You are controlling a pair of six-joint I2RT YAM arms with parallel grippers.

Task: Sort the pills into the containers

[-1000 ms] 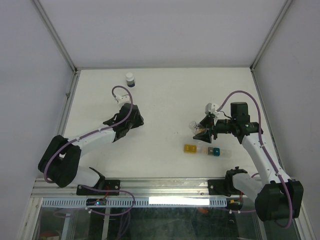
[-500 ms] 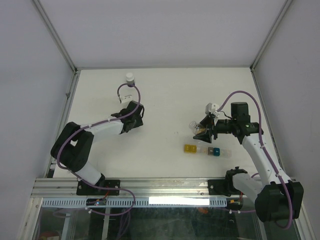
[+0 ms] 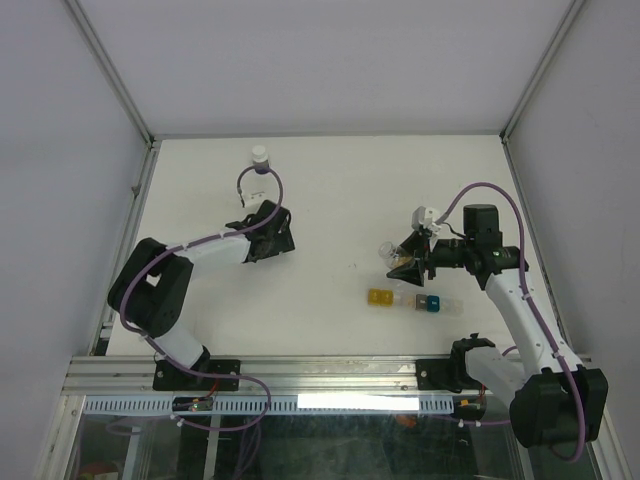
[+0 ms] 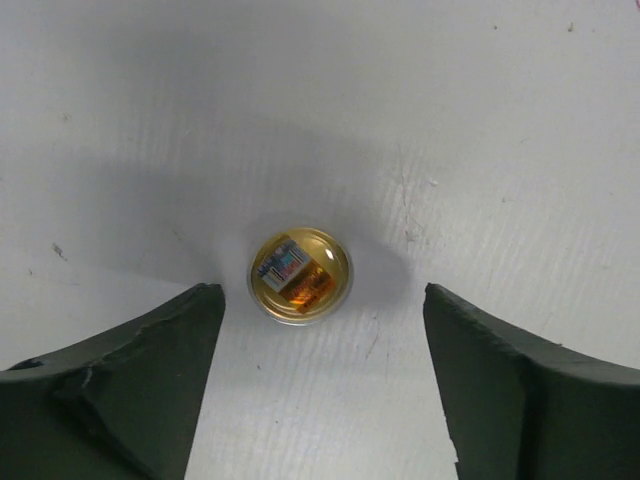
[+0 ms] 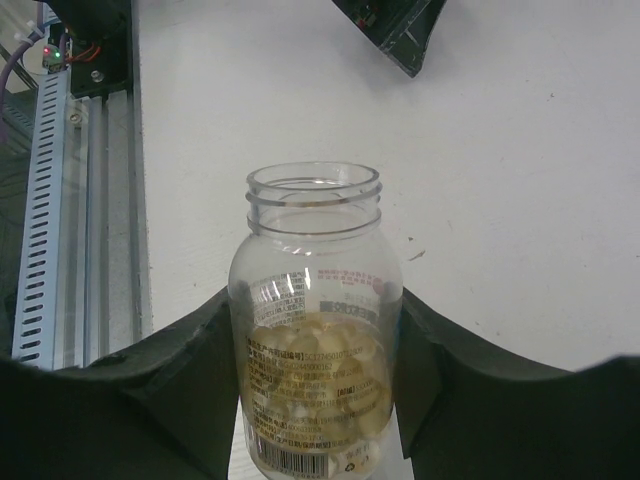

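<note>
The white table (image 3: 330, 200) bears the whole job, and each arm takes one half of it. The left arm (image 3: 200, 255) reaches over the far left part, well away from the work, likely so that what it handles stays out of the pouring path. The right arm (image 3: 520, 300) bends in over the near right part. The right pincer (image 5: 315, 310) is clamped on a clear bottle (image 5: 315, 250) around its body, which leaves the open mouth free. From above, the bottle hangs tilted in the air, just to the far side of the strip of compartments (image 3: 405, 300), probably ready to tip out a few at a time. The strip lies flat on the near right of the table, yellow end to the left and teal toward the right. A white-capped dark blue bottle (image 3: 260, 158) stands apart at the far left edge, untouched. The left pincer (image 4: 320, 295) stands spread, hanging right over a small gold lid (image 4: 300, 277) that lies between the fingers (image 4: 150, 370) without touching either, apparently parked there. The pills (image 5: 315, 350), pale and heaped, sit in the lower part of the clear bottle; none can be made out in the compartments.
</note>
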